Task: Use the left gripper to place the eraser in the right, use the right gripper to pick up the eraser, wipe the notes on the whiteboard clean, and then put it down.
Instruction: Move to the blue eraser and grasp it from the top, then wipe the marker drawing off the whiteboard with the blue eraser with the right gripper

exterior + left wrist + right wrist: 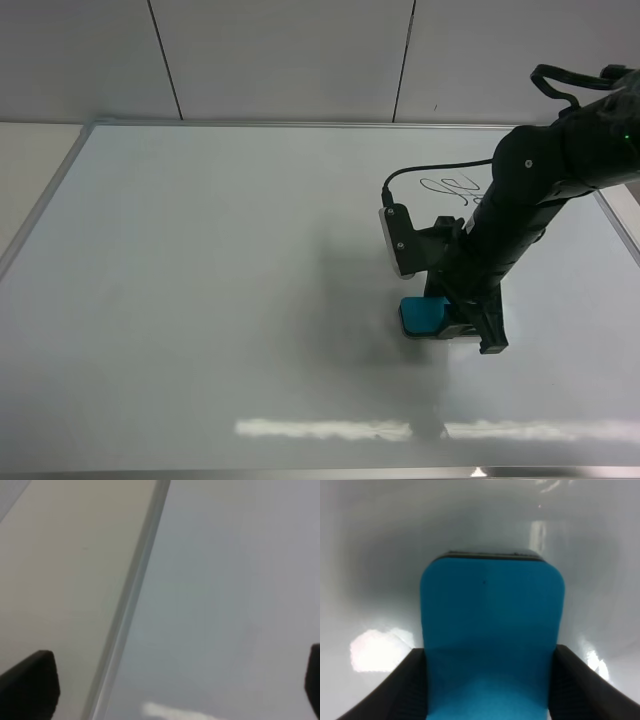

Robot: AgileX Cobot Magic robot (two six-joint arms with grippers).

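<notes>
The whiteboard (220,260) fills most of the exterior high view. The notes (450,188), a black scribble, lie at its back right, partly hidden by the black right arm. The right gripper (455,325) reaches down in front of them, and its jaws hold the teal eraser (423,316) low over the board. In the right wrist view the eraser (490,630) sits between the two fingers (407,690), both touching its sides. The left gripper (172,685) shows only in the left wrist view, open and empty over the board's silver frame (130,605).
A beige tabletop (30,170) lies left of the board and also shows in the left wrist view (60,570). A panelled wall (280,60) stands behind. A strip of glare (330,430) crosses the board's front edge.
</notes>
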